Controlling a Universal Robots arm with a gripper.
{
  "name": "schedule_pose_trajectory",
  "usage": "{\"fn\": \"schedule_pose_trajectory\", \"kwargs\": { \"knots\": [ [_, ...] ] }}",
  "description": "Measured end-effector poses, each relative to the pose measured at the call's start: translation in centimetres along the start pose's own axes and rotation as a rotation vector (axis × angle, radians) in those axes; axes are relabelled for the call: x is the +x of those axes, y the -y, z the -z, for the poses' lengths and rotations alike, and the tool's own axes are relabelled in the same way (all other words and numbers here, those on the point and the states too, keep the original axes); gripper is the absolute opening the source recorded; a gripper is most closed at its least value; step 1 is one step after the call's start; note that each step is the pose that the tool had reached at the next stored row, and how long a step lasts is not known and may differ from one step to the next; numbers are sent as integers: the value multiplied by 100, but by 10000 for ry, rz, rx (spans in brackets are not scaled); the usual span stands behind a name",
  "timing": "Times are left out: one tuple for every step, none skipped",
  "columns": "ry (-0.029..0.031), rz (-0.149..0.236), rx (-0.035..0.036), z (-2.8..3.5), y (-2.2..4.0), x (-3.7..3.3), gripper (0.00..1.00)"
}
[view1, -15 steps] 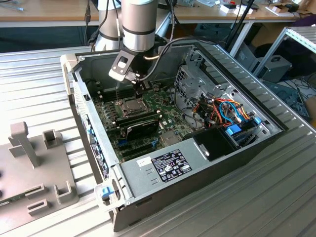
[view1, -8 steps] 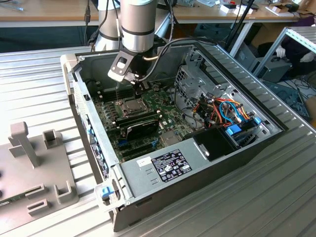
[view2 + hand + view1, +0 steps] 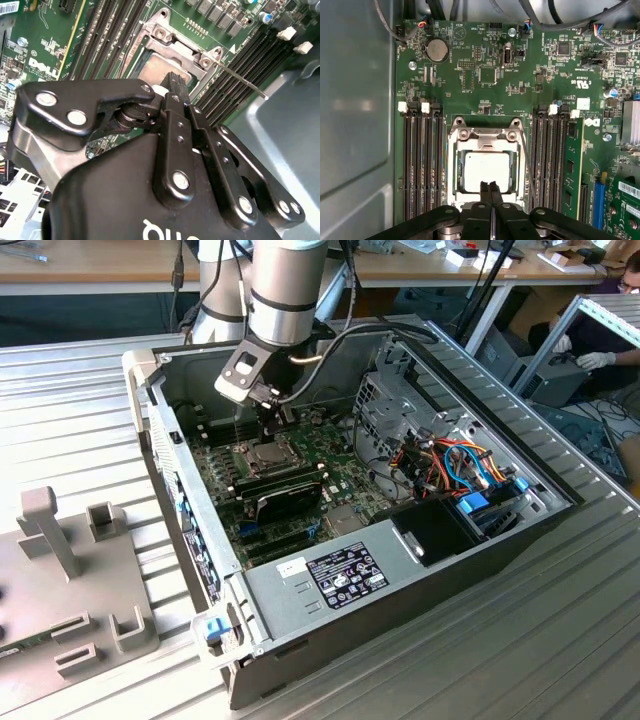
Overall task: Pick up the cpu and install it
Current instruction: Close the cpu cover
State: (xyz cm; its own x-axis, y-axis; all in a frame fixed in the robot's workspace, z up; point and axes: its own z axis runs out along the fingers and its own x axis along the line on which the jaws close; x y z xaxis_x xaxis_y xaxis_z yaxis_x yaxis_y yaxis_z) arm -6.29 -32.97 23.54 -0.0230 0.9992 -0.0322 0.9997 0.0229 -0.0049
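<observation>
The cpu (image 3: 487,167), a small square chip with a flat silver-grey top, lies flat inside the open socket frame (image 3: 485,134) on the green motherboard (image 3: 470,75). My gripper (image 3: 490,189) hangs just above the chip's edge, its two black fingers (image 3: 485,192) pressed together with nothing between them. In the second wrist view the fingertips (image 3: 176,82) sit over the cpu (image 3: 155,70), beside the socket frame (image 3: 175,42). In the exterior view the gripper (image 3: 270,428) reaches down into the open computer case, right above the cpu (image 3: 266,453).
Black memory slots (image 3: 422,160) flank the socket on both sides. A thin socket lever (image 3: 240,80) sticks out beside the frame. The case wall (image 3: 165,440), drive cage (image 3: 385,410), cable bundle (image 3: 455,465) and power supply (image 3: 330,575) surround the board. A gloved hand (image 3: 598,360) shows at the far right.
</observation>
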Motion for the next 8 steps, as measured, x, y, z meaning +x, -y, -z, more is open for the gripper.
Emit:
{"fn": "schedule_pose_trajectory", "kwargs": {
  "knots": [
    [0,1,6,0,-1,0,11],
    [-3,2,7,-1,-1,0,11],
    [-3,3,8,-2,1,0,11],
    [-4,4,7,-6,12,1,11],
    [-4,6,8,-8,22,1,11],
    [-4,13,7,-14,45,2,11],
    [-4,21,6,-18,67,3,11],
    [-3,38,7,-24,99,4,11]
  ]
}}
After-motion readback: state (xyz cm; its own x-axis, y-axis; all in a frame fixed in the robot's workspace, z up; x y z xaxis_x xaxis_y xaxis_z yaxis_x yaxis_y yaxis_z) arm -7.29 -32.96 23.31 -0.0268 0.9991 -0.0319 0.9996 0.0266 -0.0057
